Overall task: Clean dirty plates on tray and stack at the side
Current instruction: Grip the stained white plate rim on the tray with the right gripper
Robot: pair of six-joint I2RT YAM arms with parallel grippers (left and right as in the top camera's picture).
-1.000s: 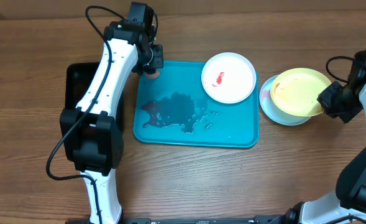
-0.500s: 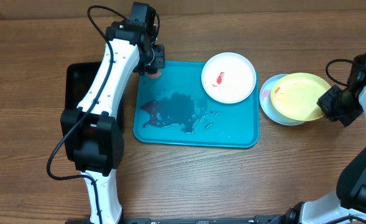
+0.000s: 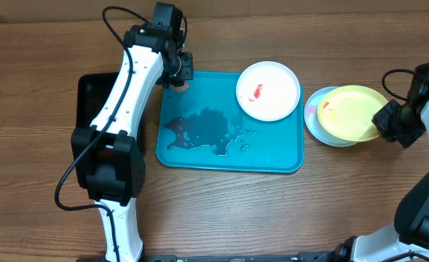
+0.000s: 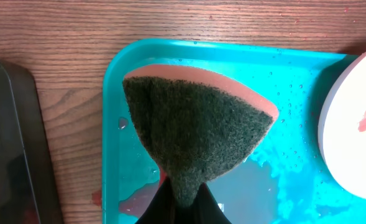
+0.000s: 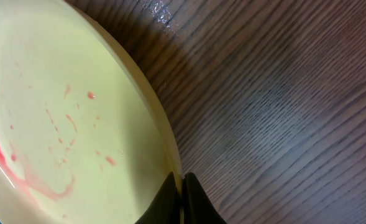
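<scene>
The turquoise tray [image 3: 276, 153] lies mid-table with a wet patch on it. A white plate [image 3: 272, 102] with a red smear sits in its far right corner, and shows in the left wrist view [image 4: 356, 143]. My left gripper [image 3: 179, 78] is shut on a green-and-orange sponge [image 4: 198, 130] over the tray's far left corner [image 4: 117, 124]. My right gripper [image 3: 383, 125] is shut on the rim of the yellow-green plate [image 3: 352, 110], which is held tilted above the pale blue plate [image 3: 315, 120] to the right of the tray. The yellow-green plate [image 5: 58, 124] carries red streaks.
A black tray [image 3: 90, 94] lies left of the turquoise tray, partly under the left arm, and shows at the left edge of the left wrist view [image 4: 9, 143]. Bare wooden table [image 3: 272, 211] runs along the near side.
The right gripper has lowered the yellow-green plate slightly, still tilted above the pale blue plate. The left arm has barely moved.
</scene>
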